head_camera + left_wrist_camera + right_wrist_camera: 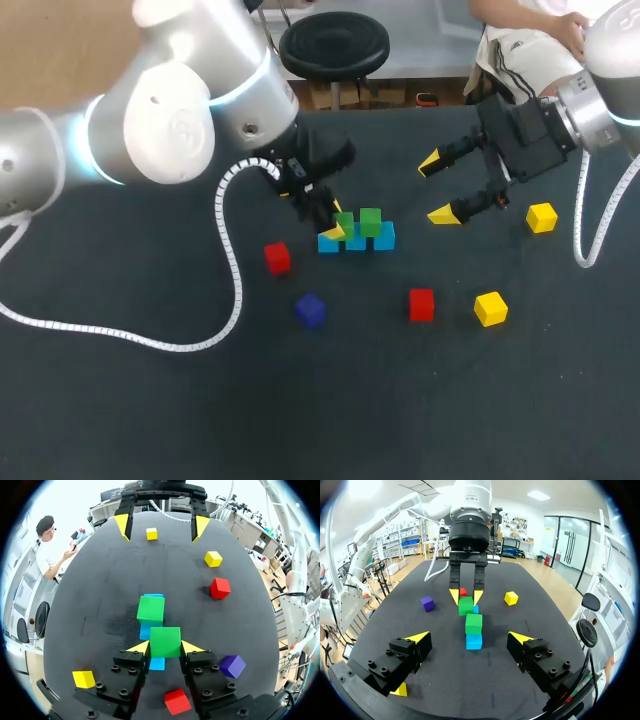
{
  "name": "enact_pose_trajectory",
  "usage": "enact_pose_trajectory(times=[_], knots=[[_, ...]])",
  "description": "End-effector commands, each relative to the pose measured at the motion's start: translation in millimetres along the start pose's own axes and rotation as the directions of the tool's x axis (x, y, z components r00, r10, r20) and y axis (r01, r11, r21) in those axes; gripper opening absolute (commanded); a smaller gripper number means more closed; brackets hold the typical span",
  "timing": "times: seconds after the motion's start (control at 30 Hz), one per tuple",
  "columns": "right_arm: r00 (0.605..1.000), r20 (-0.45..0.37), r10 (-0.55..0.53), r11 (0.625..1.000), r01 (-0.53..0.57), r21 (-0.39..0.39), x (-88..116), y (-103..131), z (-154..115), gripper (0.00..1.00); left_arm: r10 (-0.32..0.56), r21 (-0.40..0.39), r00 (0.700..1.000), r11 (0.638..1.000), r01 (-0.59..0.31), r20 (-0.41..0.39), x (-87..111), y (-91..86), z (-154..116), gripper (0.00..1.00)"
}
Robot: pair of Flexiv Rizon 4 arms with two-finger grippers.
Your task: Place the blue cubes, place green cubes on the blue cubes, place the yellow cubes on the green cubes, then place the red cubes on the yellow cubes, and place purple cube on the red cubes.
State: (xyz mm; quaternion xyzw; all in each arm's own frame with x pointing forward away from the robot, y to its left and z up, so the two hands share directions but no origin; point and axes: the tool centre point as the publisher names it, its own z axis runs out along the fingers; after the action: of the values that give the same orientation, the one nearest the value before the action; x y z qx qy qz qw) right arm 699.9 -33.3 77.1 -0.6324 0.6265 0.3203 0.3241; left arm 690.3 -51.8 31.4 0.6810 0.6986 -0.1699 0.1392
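**Head view, with both wrist views.** The left arm [170,120] enters from 9 o'clock and slopes down to the middle of the dark table [150,420]. The left gripper [335,220] points toward 4 o'clock. Its fingers are narrowed against two sides of the held green cube [165,641], which sits over the 9 o'clock part of the row of blue cubes [356,241]. A second green cube [370,221] rests across the gap between the middle blue cube and the one at the row's 3 o'clock end.

The right arm [600,110] comes in from 2 o'clock. The right gripper [436,189] is above the table at 2 o'clock of the row, spread wide and holding nothing.

Loose around the row:
- near red cube [277,257], 9 o'clock
- purple cube [310,309], 7 o'clock
- far red cube [421,303], 5 o'clock
- near yellow cube [490,308], 4 o'clock
- far yellow cube [541,217], 3 o'clock
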Motion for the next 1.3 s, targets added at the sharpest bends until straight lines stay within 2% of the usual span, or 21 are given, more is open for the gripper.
enact_pose_trajectory(times=[0.03, 0.37, 0.97, 1.3], knots=[[1.0, 0.0, -0.001, 1.0, 0.001, 0.002, -0.1, 1.0, -0.3, 1.0, -0.004, 0.003, 1.0, 1.0, 0.004, 0.006, 3.1, 3.1, 3.9, 0.0], [1.0, 0.0, -0.001, 1.0, 0.001, 0.002, -0.1, 1.0, -0.3, 1.0, -0.019, 0.001, 1.0, 1.0, 0.019, 0.01, 6.9, 2.4, 5.4, 0.0], [1.0, 0.0, -0.001, 1.0, 0.001, 0.002, -0.1, 1.0, -0.3, 1.0, -0.011, -0.01, 1.0, 1.0, 0.011, 0.01, 5.9, 14.7, 4.1, 0.0], [1.0, 0.0, -0.001, 1.0, 0.001, 0.002, -0.1, 1.0, -0.3, 1.0, -0.011, -0.004, 1.0, 1.0, 0.011, 0.014, 6.3, 15.0, 8.9, 0.0]])
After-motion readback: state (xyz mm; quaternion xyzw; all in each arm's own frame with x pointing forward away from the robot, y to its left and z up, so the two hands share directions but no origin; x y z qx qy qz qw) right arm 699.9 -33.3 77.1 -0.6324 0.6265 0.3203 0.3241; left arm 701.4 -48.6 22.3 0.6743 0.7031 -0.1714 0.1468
